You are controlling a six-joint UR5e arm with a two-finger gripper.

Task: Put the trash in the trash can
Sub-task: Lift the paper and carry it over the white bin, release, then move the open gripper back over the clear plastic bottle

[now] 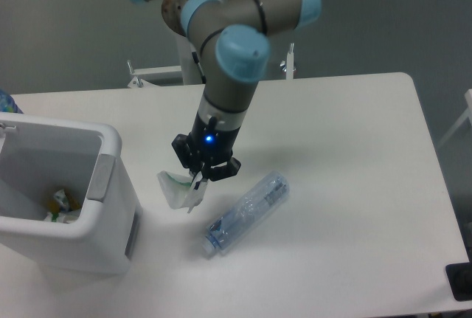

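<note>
Clear crinkled plastic bottle (248, 212), glossy. White plastic wrapper (175, 187), matt. Trash can (110, 207) smooth white plastic. Tabletop (354, 163) matt white. Claw (196, 183) black.
</note>
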